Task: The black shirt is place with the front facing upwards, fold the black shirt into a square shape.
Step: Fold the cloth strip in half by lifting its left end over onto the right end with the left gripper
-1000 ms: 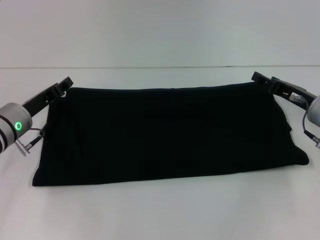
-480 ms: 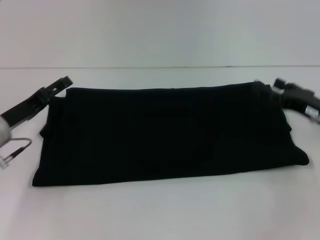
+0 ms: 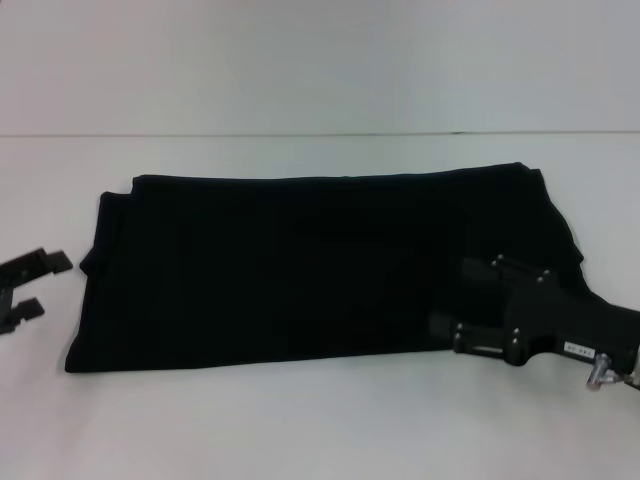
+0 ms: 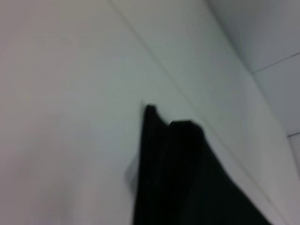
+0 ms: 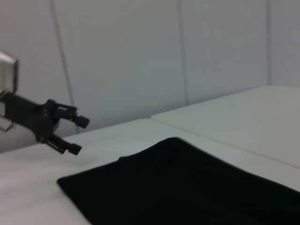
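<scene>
The black shirt (image 3: 330, 265) is lying folded on the white table (image 3: 320, 420). The left gripper (image 3: 40, 285) is hovering spread wide beside the shirt's left edge; the right gripper (image 3: 455, 300), fingers apart, is hanging over its near right corner.

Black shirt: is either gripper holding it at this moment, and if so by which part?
Nothing is held. The left gripper is open beside the black shirt; the right gripper is open over its near right part, gripping no fabric.

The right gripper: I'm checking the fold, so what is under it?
The right gripper, fingers open, sits over the near right part of the folded black shirt. The cloth directly beneath it is hidden.
</scene>
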Controlling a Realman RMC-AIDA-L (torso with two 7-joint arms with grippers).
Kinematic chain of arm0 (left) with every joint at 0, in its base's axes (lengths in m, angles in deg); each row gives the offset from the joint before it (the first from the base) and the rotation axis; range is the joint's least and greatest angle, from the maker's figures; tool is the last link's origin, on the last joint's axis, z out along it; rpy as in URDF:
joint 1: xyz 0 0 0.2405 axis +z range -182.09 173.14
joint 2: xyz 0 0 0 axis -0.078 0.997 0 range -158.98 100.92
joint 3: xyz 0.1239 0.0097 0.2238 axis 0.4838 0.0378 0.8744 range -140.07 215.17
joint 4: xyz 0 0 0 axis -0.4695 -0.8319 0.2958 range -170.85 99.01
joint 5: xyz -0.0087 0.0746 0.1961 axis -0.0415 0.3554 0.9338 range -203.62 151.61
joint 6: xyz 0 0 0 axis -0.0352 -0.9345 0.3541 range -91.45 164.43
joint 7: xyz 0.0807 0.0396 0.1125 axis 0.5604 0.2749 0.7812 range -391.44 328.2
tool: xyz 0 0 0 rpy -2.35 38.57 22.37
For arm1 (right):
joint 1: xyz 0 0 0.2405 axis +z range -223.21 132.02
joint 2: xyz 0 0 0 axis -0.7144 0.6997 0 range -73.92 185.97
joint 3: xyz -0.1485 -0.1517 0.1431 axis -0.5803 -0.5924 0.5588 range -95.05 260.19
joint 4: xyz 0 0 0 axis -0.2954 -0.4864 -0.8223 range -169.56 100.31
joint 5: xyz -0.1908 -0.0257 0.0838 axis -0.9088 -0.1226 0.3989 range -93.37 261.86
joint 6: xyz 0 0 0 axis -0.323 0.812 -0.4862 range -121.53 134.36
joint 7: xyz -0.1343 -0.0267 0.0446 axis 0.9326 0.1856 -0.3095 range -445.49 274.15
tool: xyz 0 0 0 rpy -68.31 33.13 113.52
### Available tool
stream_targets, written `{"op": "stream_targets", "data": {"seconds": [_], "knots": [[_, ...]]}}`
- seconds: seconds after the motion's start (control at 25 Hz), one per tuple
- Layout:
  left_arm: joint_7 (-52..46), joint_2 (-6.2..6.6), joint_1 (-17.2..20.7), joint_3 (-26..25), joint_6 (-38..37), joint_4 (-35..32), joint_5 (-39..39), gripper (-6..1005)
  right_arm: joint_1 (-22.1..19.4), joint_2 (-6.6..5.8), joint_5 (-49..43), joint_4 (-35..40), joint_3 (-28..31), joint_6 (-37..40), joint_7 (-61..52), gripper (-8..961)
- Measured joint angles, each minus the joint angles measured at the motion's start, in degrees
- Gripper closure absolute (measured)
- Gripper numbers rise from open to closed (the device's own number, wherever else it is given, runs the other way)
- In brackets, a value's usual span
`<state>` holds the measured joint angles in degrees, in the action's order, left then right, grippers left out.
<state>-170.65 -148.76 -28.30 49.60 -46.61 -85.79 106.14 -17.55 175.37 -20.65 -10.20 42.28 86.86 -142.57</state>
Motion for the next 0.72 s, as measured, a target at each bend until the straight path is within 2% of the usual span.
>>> {"op": "stream_targets", "data": {"seconds": [0.2, 0.4, 0.72], "knots": [[-3.5, 0.6, -1.0, -0.4, -3.3, -0.6, 5.8, 64, 0.1, 0.19, 0.0, 0.0, -1.7, -0.3, 0.8, 29], [-8.2, 1.68, -1.6, -4.2, -9.4, -3.1, 12.1, 64, -0.1, 0.33, 0.3, -0.4, -1.3, -1.4, 0.9, 30], [-11.0, 1.78, -1.6, -5.2, -8.0, 0.5, 13.3, 64, -0.1, 0.36, 0.3, -0.9, -1.7, -2.7, 1.2, 31]]}}
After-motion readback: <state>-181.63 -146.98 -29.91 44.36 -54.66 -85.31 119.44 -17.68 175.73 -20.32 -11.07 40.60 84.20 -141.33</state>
